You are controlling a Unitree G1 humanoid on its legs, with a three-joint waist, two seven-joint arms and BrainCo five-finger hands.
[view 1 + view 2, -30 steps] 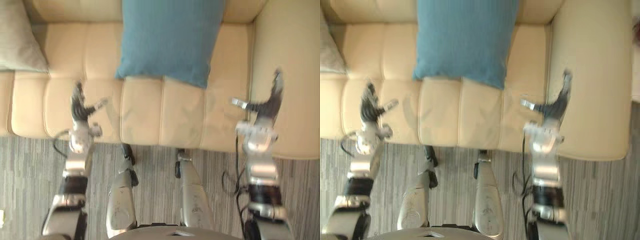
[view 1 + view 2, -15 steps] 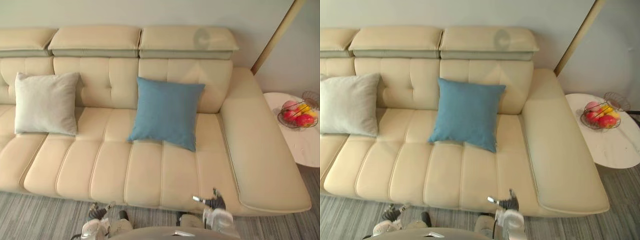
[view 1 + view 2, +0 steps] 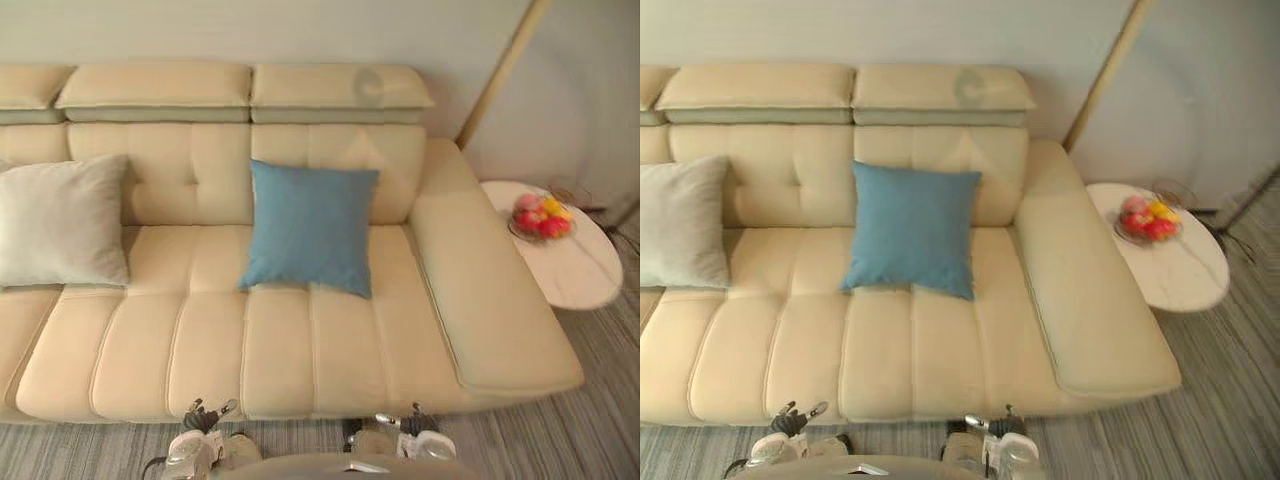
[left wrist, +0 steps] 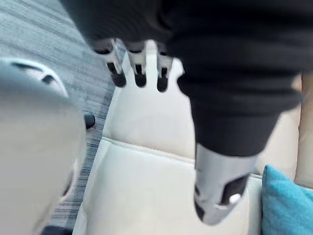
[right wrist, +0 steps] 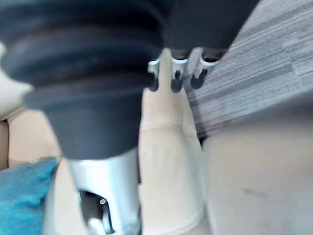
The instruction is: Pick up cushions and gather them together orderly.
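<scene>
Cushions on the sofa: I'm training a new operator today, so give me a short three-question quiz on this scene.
1. True or false: the blue cushion touches the pale grey cushion.
2. Which hand holds a cushion? A: the left hand. B: the right hand. C: neither.
3. Fill in: the bowl of fruit stands on the ___.

Key: 1 false, bare sofa back shows between them. 2 C, both hands hang open at the sofa's front edge. 3 side table.
</scene>
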